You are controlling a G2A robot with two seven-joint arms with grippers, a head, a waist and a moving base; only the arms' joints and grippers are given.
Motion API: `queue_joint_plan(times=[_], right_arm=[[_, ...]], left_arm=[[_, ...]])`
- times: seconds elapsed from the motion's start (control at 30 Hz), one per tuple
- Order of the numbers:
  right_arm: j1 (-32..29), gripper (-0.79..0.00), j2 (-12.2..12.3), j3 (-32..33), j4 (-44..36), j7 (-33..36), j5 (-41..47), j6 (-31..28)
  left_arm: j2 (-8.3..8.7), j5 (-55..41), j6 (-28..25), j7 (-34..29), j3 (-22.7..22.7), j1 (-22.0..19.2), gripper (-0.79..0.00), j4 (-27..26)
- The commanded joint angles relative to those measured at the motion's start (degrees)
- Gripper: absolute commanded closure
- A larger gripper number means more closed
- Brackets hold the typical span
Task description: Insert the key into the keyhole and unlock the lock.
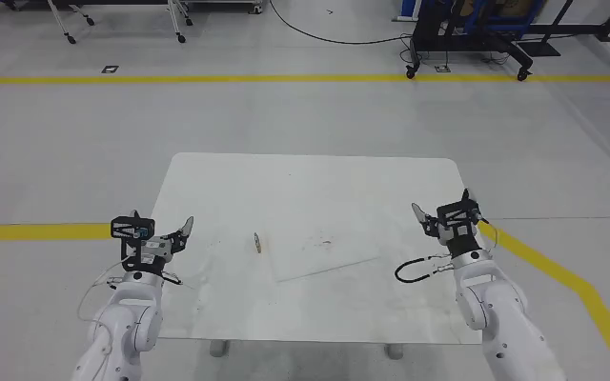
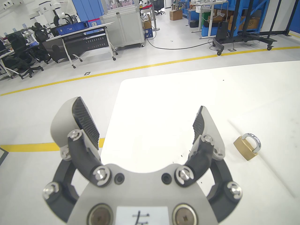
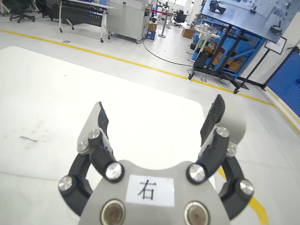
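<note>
A small brass padlock [image 1: 257, 243] with a silver shackle lies on the white table [image 1: 315, 181], left of centre. It also shows in the left wrist view, padlock [image 2: 246, 147], lying just beside one finger. A thin grey key [image 1: 326, 242] lies flat near the table's middle, and the right wrist view shows the key [image 3: 28, 138] well off to the side. My left gripper [image 1: 162, 225] [image 2: 140, 108] hangs open and empty at the table's left edge. My right gripper [image 1: 443, 206] [image 3: 159, 101] hangs open and empty at the right edge.
A faint straight line [image 1: 324, 270], like the edge of a clear sheet, runs across the table's near half. Yellow floor tape [image 1: 286, 78] passes behind and beside the table. Wheeled stands [image 1: 467, 43] are far back on the floor.
</note>
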Motion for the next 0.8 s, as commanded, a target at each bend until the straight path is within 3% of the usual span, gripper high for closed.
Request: queue_joint_plan(times=[0.0,0.2,0.43,0.5,0.6,0.77], right_arm=[[1.51,-0.785,0.01,-2.44,-0.02,2.3,-4.96,-1.31],[7.8,-0.785,-0.46,-11.42,3.82,6.61,-13.49,-7.71],[13.21,-0.785,-0.88,-18.47,8.78,6.37,-19.8,-15.71],[15.16,-0.376,-0.9,-20.37,9.97,7.41,-22.09,-19.82],[17.49,-0.388,-1.38,-24.03,12.12,9.57,-25.95,-20.32],[21.61,-0.372,-2.45,-27.77,15.88,13.34,-24.66,-22.52]], left_arm=[[0.0,0.0,0.0,0.0,0.0,0.0,-0.785,0.0],[0.0,0.0,0.0,0.0,0.0,0.0,-0.785,0.0],[0.0,0.0,0.0,0.0,0.0,0.0,-0.785,0.0],[0.0,0.0,0.0,0.0,0.0,0.0,-0.785,0.0],[0.0,0.0,0.0,0.0,0.0,0.0,-0.785,0.0],[0.0,0.0,0.0,0.0,0.0,0.0,-0.785,0.0]])
